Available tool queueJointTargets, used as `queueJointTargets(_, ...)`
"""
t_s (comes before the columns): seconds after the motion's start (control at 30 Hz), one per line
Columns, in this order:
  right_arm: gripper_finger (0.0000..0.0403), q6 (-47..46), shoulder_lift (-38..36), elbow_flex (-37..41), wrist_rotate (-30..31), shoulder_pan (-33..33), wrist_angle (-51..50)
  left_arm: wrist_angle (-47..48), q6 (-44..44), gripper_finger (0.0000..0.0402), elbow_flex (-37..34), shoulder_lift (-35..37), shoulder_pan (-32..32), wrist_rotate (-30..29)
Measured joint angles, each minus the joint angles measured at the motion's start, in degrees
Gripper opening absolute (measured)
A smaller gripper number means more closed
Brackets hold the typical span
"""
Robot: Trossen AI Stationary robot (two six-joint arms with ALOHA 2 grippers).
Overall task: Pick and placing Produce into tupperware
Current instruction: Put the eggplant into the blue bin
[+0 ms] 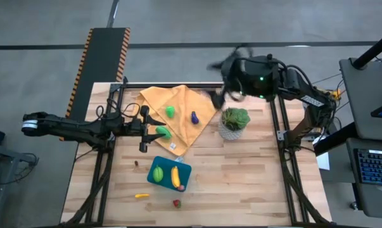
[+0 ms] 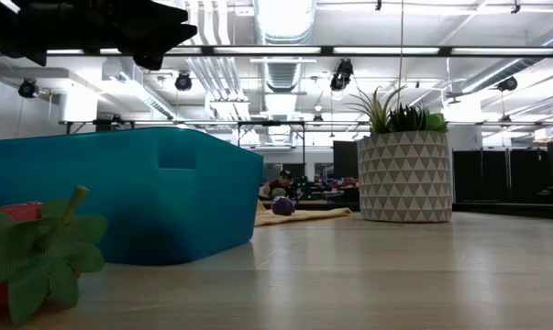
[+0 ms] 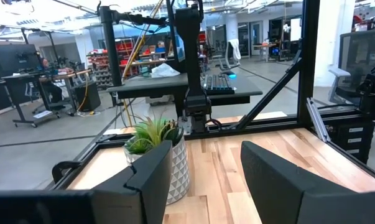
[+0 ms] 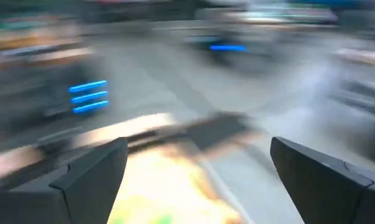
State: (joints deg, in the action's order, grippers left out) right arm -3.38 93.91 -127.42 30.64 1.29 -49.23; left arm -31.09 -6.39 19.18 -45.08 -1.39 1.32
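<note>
Wooden table (image 1: 241, 177), left fingers (image 3: 156, 168) parted, empty, right fingers (image 4: 94, 171) spread wide, empty

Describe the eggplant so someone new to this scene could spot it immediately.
Find the orange-yellow cloth spread over the table's far half. On it, toward the potted plant, lies the small purple eggplant. It is the only purple piece; its cloth neighbours are green.

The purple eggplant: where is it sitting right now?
In the high view the purple eggplant lies on the orange-yellow cloth near its right edge, right of a green piece and left of the potted plant.
</note>
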Motion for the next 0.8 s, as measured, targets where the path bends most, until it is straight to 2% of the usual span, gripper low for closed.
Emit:
queueJointTargets(0.07, 0.0387, -3.6, -0.1, 0.2, 14.9, 0.1, -0.6, 0.0, 0.0, 0.0178, 0.0, 0.0, 0.0, 0.0)
queueJointTargets(0.1, 0.0387, -5.2, -0.1, 0.3, 19.6, 0.1, -1.1, 0.0, 0.0, 0.0178, 0.0, 0.0, 0.0, 0.0)
queueJointTargets(0.13, 0.0387, -6.1, -0.1, 0.3, 22.6, 0.2, -1.7, 0.0, 0.0, 0.0178, 0.0, 0.0, 0.0, 0.0)
queueJointTargets(0.2, 0.0387, -6.7, -0.1, 0.3, 23.2, 0.4, -2.1, 0.0, 0.0, 0.0178, 0.0, 0.0, 0.0, 0.0)
queueJointTargets(0.3, 0.0387, -7.0, 0.1, 0.7, 19.3, 0.6, -2.4, 0.0, 0.0, 0.0178, 0.0, 0.0, 0.0, 0.0)
queueJointTargets(0.43, 0.0387, -10.3, 2.2, 1.4, 10.4, 2.7, -4.4, -0.1, 0.0, 0.0178, 0.0, 0.0, 0.0, 0.0)
queueJointTargets(0.57, 0.0386, -12.7, 7.7, 1.6, 3.3, 7.0, -7.4, -0.2, 0.0, 0.0178, 0.0, 0.0, 0.0, 0.0)
queueJointTargets(0.73, 0.0386, -13.6, 14.4, 1.6, -1.6, 11.6, -9.1, -0.3, 0.0, 0.0178, 0.0, 0.0, 0.0, 0.0)
queueJointTargets(0.8, 0.0386, -14.8, 16.9, 1.6, -6.3, 13.5, -9.2, -0.2, 0.0, 0.0178, 0.0, 0.0, 0.0, 0.0)
